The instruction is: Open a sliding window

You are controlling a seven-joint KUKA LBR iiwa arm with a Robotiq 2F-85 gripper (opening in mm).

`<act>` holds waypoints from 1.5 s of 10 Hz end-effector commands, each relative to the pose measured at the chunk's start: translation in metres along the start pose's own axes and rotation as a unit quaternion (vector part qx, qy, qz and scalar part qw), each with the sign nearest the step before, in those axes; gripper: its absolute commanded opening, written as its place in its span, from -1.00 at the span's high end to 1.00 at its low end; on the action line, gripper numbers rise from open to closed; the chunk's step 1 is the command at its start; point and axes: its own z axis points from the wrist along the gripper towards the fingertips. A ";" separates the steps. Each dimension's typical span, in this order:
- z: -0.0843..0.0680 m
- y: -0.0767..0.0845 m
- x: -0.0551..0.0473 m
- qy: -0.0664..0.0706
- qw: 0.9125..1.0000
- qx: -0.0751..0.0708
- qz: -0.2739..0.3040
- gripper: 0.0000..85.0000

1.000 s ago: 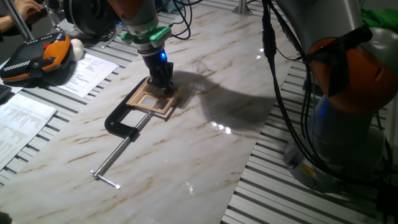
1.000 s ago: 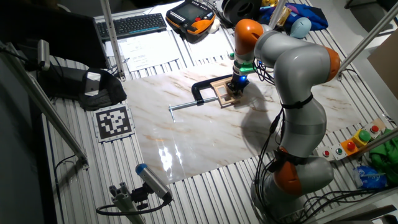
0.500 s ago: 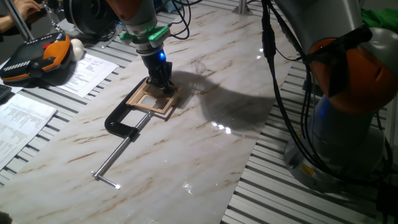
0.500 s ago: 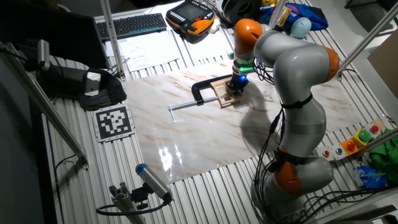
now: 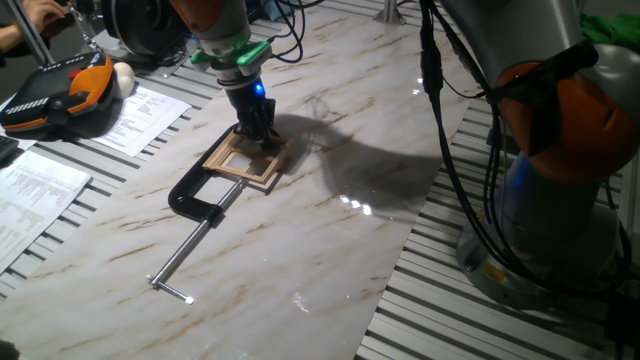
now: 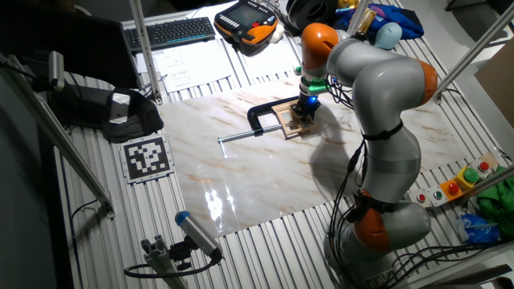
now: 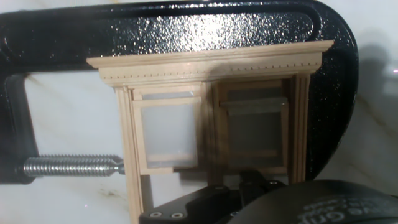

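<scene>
The window is seen lying flat on the marble table, held in place by a black clamp whose steel screw rod stretches away across the marble toward the near edge. In the other fixed view the same window is found near the far side of the table, with the clamp just beside it and the rod pointing away to the left.

The gripper is lowered straight down onto the far edge of the window, and its fingers are seen touching or almost touching the wood. A blue light is lit on the wrist above it. In the other fixed view the gripper is placed over the right part of the frame. The fingers are pressed together.

In the hand view the window is shown close up: a light wooden frame with a moulded top bar and two rectangular panes side by side, the left pane standing out paler than the right one. The clamp is wrapped around the frame's top and right side, and its threaded screw tip is pressed against the frame's left post. The dark body of the gripper is seen at the bottom edge, just below the right pane.
</scene>
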 end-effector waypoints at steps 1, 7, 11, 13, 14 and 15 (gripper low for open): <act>-0.001 -0.001 0.002 0.000 1.000 0.001 0.000 1.00; 0.003 0.000 0.000 -0.003 1.000 -0.002 0.002 1.00; 0.002 0.001 -0.002 -0.005 1.000 -0.001 0.002 1.00; 0.002 0.001 -0.004 -0.007 1.000 0.000 0.002 1.00; 0.002 0.001 -0.005 -0.008 1.000 0.001 0.001 1.00; 0.002 0.001 -0.006 -0.009 1.000 0.002 0.001 1.00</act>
